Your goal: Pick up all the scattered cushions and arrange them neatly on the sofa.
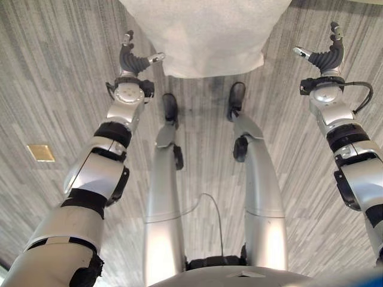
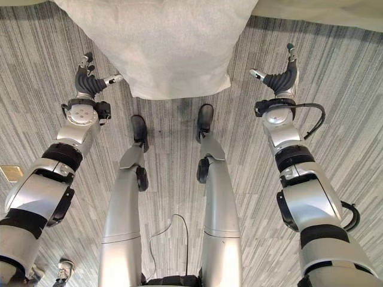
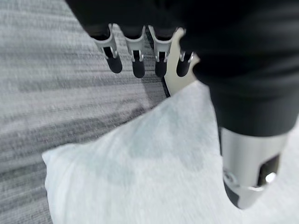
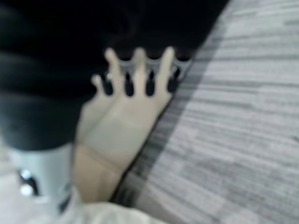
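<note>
cushion (image 2: 161,48) on floor | left robot hand (image 2: 88,79) beside, open | right robot hand (image 2: 280,76) open

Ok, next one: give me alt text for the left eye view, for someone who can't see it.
A large white cushion lies on the grey striped carpet ahead of the robot, with its left hand open at the cushion's left edge and its right hand open, off to the cushion's right and apart from it. A small gold square plate sits in the carpet at left.
</note>
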